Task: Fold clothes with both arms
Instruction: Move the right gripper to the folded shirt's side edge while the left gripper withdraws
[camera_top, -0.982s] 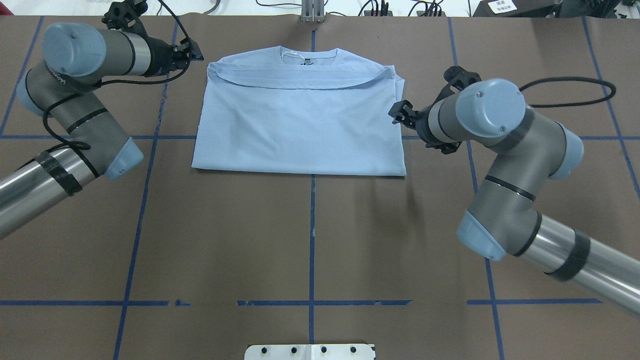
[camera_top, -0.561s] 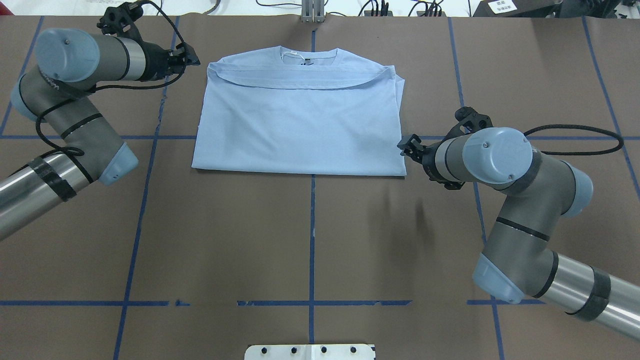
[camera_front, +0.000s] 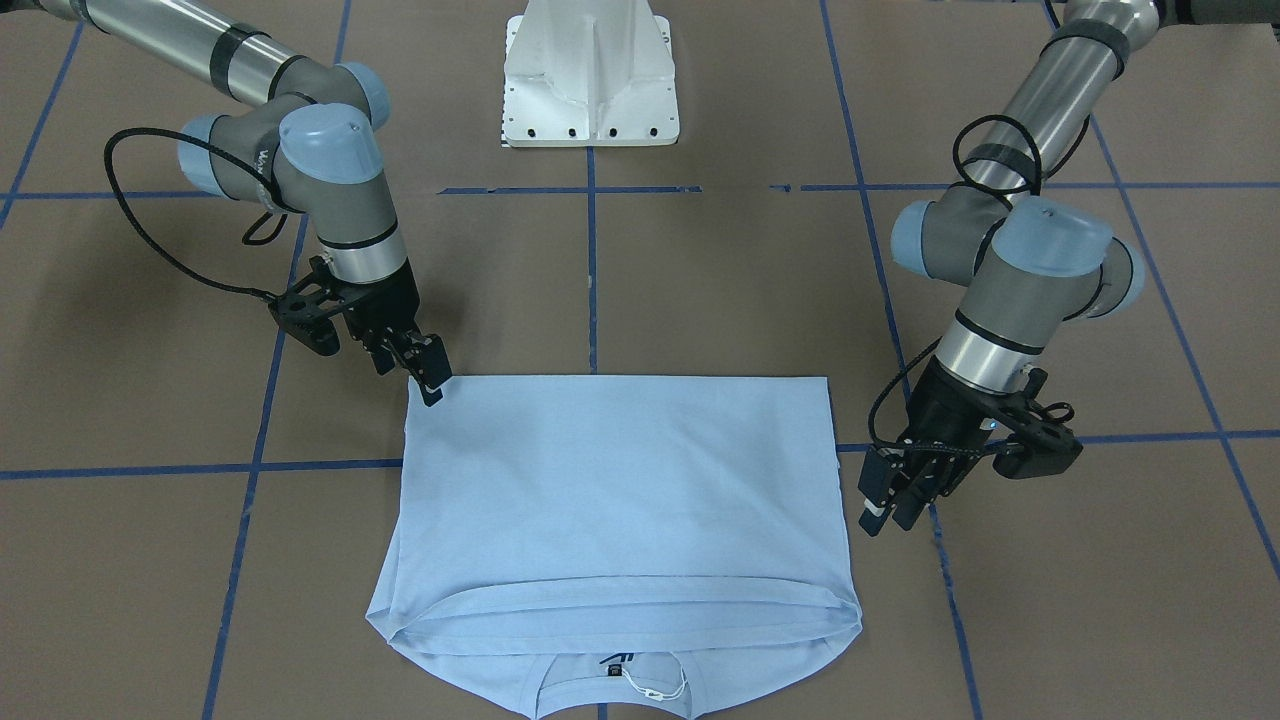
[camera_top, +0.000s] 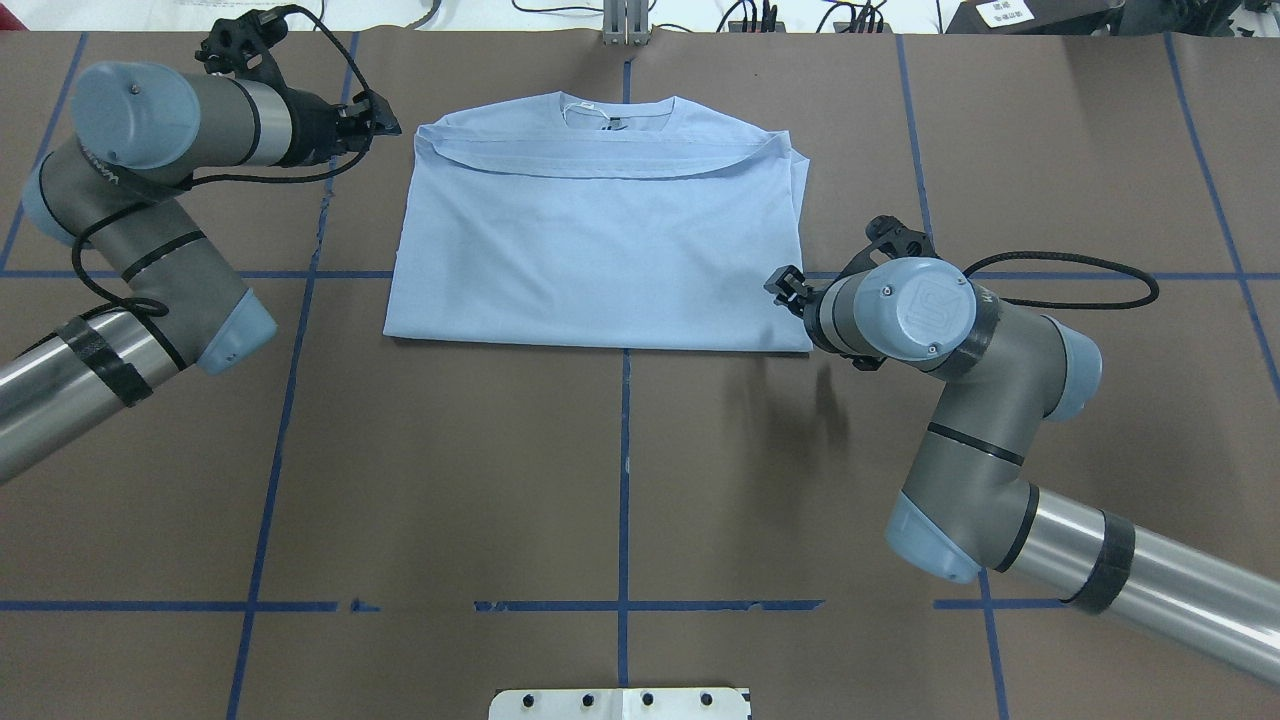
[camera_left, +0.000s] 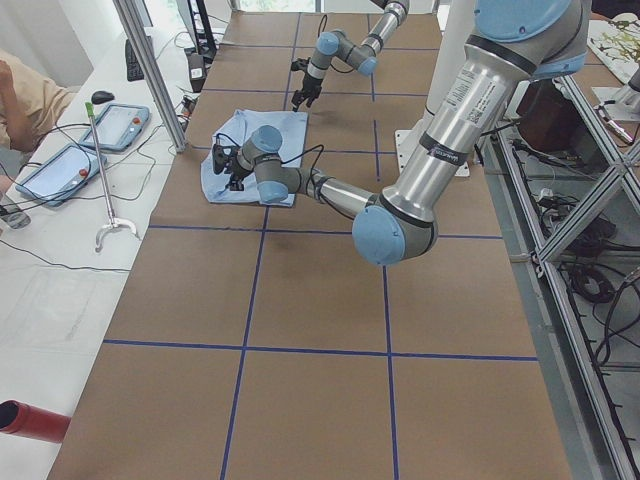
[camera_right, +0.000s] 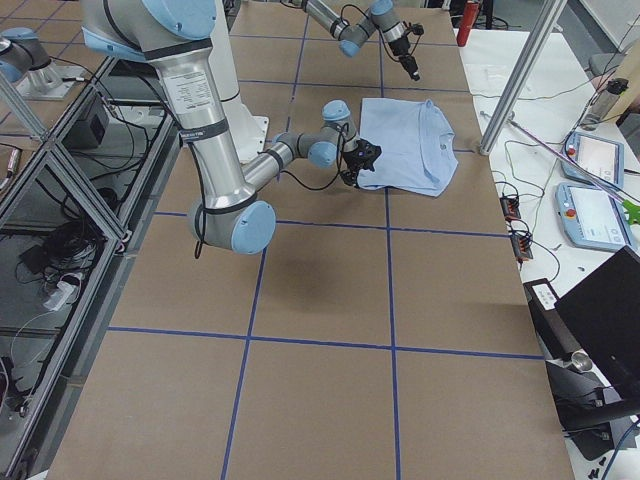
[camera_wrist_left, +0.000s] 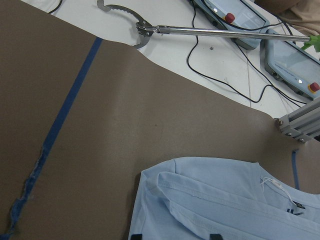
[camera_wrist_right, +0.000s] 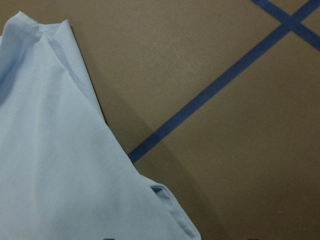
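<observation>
While the light blue short-sleeved T-shirt (camera_top: 600, 250) lies half-folded on the brown table (camera_top: 620, 480), your black two-finger right gripper (camera_front: 415, 375) hangs spread and empty at its near right corner and the black left gripper (camera_front: 887, 518), likewise spread, beside its far left one, and the right one must pinch cloth next.

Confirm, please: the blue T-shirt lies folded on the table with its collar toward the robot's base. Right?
No. The T-shirt lies folded on the table, but its collar points away from the robot's base; the exterior front-facing view shows this.

Matt cloth T-shirt (camera_top: 600, 250), brushed-metal arms (camera_top: 1150, 585)
</observation>
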